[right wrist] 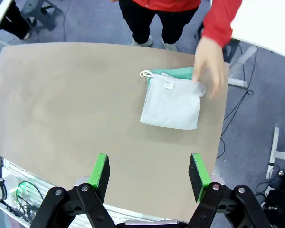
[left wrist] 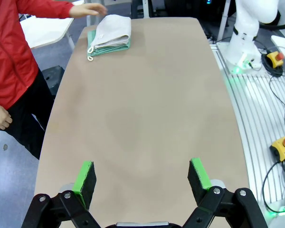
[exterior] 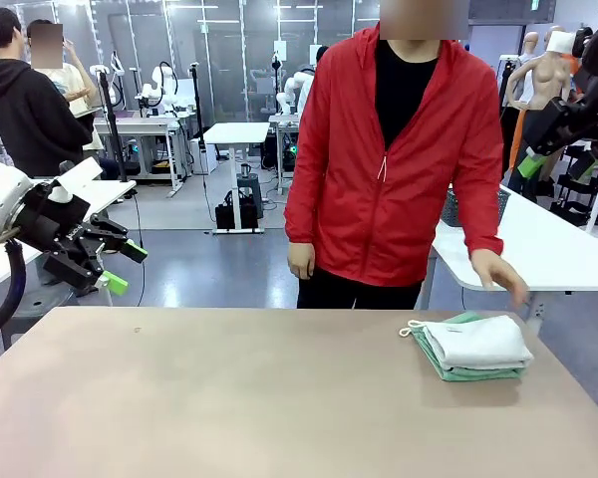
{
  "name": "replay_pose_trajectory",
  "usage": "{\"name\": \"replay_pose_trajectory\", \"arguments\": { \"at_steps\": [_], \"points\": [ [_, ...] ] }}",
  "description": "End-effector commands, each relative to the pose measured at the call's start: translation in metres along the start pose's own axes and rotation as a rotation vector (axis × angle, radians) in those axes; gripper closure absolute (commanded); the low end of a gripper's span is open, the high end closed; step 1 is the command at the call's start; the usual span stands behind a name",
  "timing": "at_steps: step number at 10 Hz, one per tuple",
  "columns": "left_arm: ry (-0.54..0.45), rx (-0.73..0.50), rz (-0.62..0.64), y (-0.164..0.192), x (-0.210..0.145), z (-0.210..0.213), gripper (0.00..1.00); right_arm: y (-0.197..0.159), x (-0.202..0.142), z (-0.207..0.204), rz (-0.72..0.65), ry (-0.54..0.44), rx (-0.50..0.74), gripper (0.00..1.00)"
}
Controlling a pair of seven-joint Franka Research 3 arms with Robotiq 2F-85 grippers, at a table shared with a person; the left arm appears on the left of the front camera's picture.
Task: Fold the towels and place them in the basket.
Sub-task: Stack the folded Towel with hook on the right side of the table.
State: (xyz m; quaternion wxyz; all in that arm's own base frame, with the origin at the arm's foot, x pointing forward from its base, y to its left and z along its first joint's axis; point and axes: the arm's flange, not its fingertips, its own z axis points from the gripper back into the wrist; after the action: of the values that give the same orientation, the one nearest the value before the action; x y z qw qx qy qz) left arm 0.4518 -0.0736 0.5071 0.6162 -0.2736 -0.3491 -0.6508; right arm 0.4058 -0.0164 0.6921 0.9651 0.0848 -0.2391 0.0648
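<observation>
Here the left gripper (left wrist: 141,177) hangs with jaws spread wide and nothing between them, raised off the table's (exterior: 229,398) left edge; the right gripper (right wrist: 150,174) is likewise spread and holds nothing, above the table. The off-white towel (exterior: 478,342) lies folded on the mint green towel (exterior: 458,372), stacked near the far right corner. The person's hand (exterior: 500,274) hovers just beside the stack.

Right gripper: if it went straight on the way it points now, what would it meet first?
Probably the bare table, just short of the white towel. The right gripper looks down with open jaws; the depth is unclear.
</observation>
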Motion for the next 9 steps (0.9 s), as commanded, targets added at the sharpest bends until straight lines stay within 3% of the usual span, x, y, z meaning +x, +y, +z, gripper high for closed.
{"name": "replay_pose_trajectory", "arguments": {
  "at_steps": [1, 9],
  "points": [
    [-0.016, -0.005, -0.007, -0.0012, 0.0005, 0.0016, 0.02, 0.0002, 0.0031, 0.0011, 0.003, 0.010, 0.000, 0.16],
    [-0.016, -0.005, -0.007, -0.0012, 0.0005, 0.0016, 0.02, 0.0002, 0.0031, 0.0011, 0.003, 0.010, 0.000, 0.16]
  ]
}}
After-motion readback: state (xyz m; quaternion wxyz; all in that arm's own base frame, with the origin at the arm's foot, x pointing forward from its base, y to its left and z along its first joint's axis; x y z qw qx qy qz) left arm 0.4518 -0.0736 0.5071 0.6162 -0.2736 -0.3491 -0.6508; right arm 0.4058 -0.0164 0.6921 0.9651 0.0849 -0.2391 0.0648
